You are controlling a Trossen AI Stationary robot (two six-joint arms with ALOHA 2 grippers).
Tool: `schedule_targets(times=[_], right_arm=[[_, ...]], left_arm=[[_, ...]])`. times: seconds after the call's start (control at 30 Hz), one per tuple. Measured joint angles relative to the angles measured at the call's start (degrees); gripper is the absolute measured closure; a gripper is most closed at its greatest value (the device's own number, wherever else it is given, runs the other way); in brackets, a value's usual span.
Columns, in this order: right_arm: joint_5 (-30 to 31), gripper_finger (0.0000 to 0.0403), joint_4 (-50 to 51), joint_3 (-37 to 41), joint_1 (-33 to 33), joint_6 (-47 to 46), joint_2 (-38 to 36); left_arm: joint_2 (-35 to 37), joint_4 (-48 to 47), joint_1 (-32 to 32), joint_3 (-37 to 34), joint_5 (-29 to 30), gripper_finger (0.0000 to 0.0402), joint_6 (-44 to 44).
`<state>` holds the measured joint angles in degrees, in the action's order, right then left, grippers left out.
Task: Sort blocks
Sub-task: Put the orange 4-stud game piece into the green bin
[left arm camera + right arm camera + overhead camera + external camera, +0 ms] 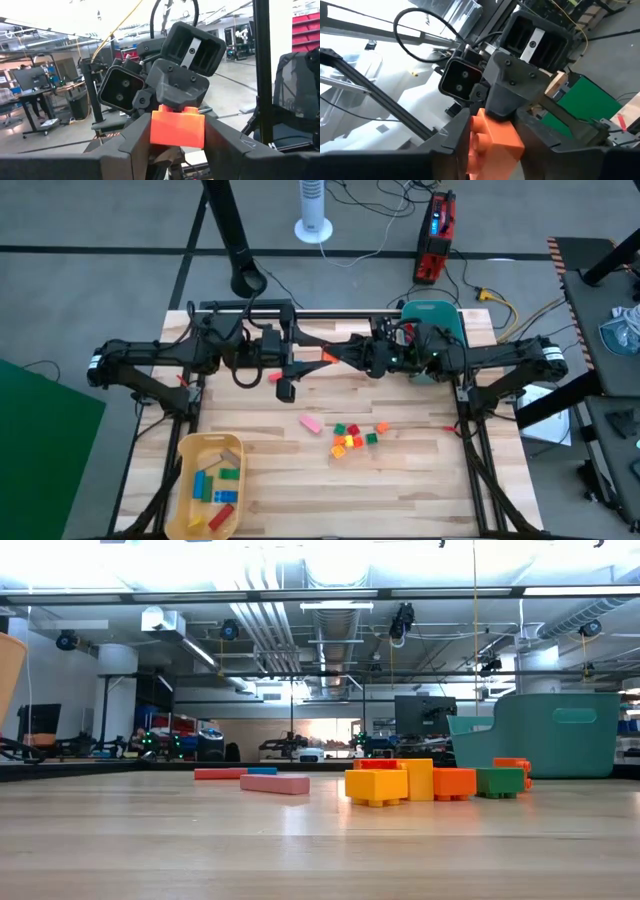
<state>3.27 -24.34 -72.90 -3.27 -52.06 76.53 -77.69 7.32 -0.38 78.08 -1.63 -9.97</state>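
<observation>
Above the desk (400,480), left gripper (318,361) and right gripper (340,356) meet, both sets of fingers pinching one orange block (328,356).

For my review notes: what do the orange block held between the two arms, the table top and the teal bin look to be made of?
Orange block: probably moulded plastic, smooth and slightly glossy, with several studs on top; both the left pincer and the right pincer hold it.
Table top: light wood planks, with visible grain and seams, and a satin sheen.
Teal bin: likely moulded plastic, of even colour, with rounded edges and a handle recess.
</observation>
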Motion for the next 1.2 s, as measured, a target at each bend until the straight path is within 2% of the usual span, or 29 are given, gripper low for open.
schedule_targets(times=[0.17,0.37,0.6,0.77,0.87,0.97,1.1,1.2], right_arm=[[0.30,0.0294,0.16,0.03,0.42,0.54,0.02],[0.11,0.0294,1.82,0.07,1.35,0.12,0.00],[-0.54,0.0308,13.72,0.11,4.30,0.22,-3.02],[-1.27,0.0305,18.82,-0.11,6.57,0.21,-5.78],[-0.24,0.0304,25.97,-0.06,8.37,1.23,-7.16],[7.38,0.0307,43.90,-2.50,11.01,3.85,-9.22],[28.15,0.0307,81.08,-5.86,15.73,1.12,-9.04],[39.83,0.0303,100.41,-5.42,20.21,-6.79,-7.05]], left_arm=[[-0.02,-0.06,-0.06,0.00,3.79,0.0232,1.28],[0.10,-2.38,0.02,0.00,5.25,0.0218,1.74],[1.94,-12.50,0.07,-0.11,12.18,0.0217,1.68],[2.57,-15.89,0.26,-0.15,16.80,0.0217,1.39],[3.01,-18.11,0.17,-0.17,20.25,0.0216,1.44],[3.46,-19.68,0.15,-0.17,22.22,0.0216,1.48],[3.64,-20.17,0.15,-0.17,22.34,0.0216,1.75],[3.74,-19.88,0.15,-0.17,22.32,0.0216,2.11]])
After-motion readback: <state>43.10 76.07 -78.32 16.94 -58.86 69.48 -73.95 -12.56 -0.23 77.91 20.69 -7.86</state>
